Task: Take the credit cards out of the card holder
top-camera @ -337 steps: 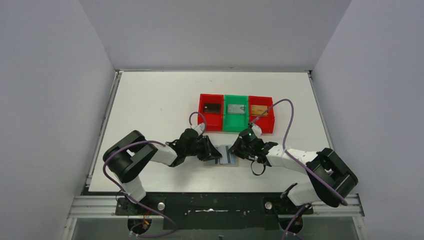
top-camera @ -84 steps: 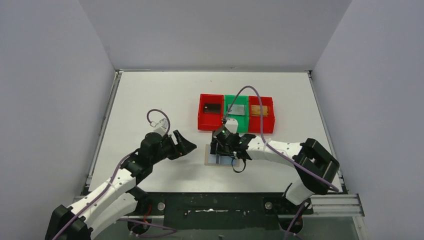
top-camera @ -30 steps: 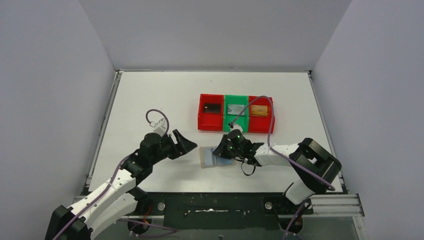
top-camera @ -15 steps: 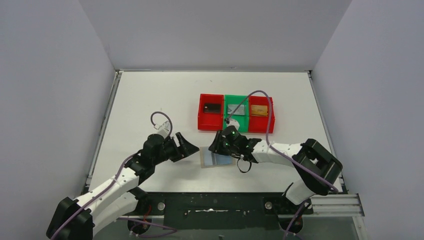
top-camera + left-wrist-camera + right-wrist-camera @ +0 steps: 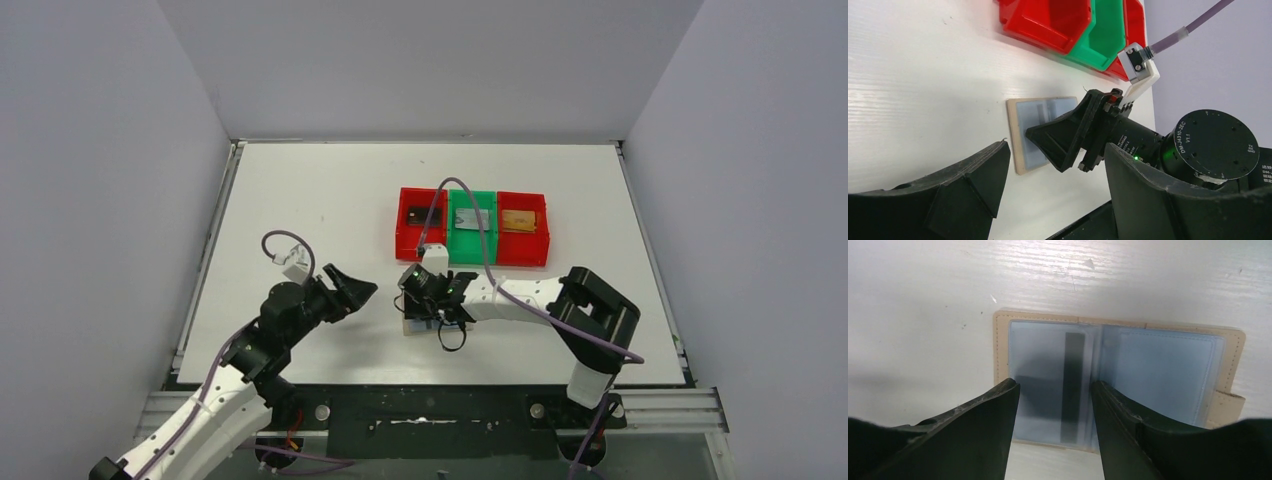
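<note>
Card holder (image 5: 1158, 370) lay open and flat on the white table (image 5: 300, 200), just in front of the red and green trays (image 5: 420, 250). The right gripper (image 5: 1055, 390) hovered over it, jaws apart, gripping nothing. A dark stripe beneath was possibly a credit card (image 5: 1074, 375) still sleeved. The left gripper (image 5: 355, 282) hung spread and empty, left of the trays.

The card holder (image 5: 1163, 375) lies on the table (image 5: 300, 200), seemingly just before the trays (image 5: 521, 247).
</note>
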`<action>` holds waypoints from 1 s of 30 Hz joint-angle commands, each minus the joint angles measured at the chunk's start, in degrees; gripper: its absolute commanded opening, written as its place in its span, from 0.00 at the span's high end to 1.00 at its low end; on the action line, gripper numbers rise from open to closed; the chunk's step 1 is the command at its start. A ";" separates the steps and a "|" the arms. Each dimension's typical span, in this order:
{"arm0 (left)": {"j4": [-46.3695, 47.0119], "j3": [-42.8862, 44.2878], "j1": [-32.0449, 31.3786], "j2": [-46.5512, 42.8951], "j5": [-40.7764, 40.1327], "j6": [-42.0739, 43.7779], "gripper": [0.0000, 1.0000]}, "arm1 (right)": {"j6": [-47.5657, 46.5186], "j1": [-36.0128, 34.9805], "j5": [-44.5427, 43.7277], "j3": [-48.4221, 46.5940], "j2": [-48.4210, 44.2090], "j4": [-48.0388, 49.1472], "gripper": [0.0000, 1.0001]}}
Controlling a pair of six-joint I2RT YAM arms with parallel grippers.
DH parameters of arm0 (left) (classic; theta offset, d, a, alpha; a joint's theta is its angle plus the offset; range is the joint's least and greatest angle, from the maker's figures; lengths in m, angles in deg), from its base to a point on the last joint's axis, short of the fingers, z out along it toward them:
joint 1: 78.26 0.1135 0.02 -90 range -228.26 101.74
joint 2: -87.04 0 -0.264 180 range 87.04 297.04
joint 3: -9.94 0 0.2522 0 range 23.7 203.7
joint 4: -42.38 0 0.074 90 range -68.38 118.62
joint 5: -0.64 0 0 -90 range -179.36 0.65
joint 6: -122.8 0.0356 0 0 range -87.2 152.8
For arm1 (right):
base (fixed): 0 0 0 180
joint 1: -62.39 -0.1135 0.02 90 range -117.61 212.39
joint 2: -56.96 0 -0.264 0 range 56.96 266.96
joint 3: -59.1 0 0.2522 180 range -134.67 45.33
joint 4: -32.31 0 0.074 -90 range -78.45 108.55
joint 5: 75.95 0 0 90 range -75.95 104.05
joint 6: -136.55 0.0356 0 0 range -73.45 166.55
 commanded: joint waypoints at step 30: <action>1.78 1.95 0.17 2.61 1.75 1.33 0.31 | 0.79 5.30 7.01 2.63 -1.47 7.12 1.00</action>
